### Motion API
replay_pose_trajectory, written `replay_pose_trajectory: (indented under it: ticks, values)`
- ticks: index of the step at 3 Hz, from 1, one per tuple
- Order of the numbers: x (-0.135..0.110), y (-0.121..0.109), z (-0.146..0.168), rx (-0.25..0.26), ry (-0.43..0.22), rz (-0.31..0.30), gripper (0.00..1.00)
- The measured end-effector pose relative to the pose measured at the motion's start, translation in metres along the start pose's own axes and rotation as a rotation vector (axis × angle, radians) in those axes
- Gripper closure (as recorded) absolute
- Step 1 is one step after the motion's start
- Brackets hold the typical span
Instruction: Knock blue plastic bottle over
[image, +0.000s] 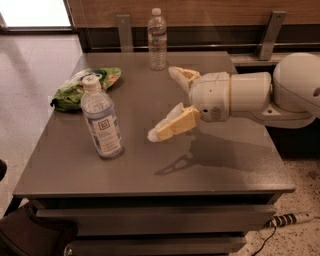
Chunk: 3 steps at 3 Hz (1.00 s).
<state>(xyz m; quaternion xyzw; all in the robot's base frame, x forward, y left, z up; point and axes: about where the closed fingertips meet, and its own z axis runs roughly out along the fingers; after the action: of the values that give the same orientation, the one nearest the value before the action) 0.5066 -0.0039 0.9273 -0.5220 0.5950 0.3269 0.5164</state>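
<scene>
**Open gripper hovers beside the standing bottle**

Camera view: A flat grey rectangular table (227, 167) fills most of the scene, with dark shelves or drawers below its front edge. Behind it runs a wood-panelled wall carrying two grey metal brackets (123, 32). Pale glossy floor shows to the left. Speckled floor lies at the lower right, where a white power strip (292, 219) rests.

The white-and-cream two-finger gripper (163, 104) reaches in from the right on a thick white arm (280, 90), above the middle of the table. Its jaws are released and spread wide, with nothing between them, and its shadow falls on the tabletop under the nearer finger.

The blue plastic bottle (102, 121), wide and clear with a bluish tint, a white cap and a white-and-blue label bearing a small dark square logo, stands ahead of the fingertips, off to the side of the nearer one and apart from it. Its long axis is close to vertical, with the cap pointing up and the base flat on the table.

A crumpled green snack bag (82, 87) lies beyond that bottle, farther from the jaws. A slim ribbed clear bottle (157, 39) stands upright at the far table edge, past the farther finger.
</scene>
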Motion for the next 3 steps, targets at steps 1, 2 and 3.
replay_pose_trajectory:
  ticks: [1,2,3]
  values:
    - [0.002,0.000,0.031,-0.040,-0.068,-0.014,0.00]
    - [0.003,0.005,0.058,-0.085,-0.099,-0.019,0.00]
    - [0.004,0.016,0.080,-0.126,-0.132,-0.013,0.00]
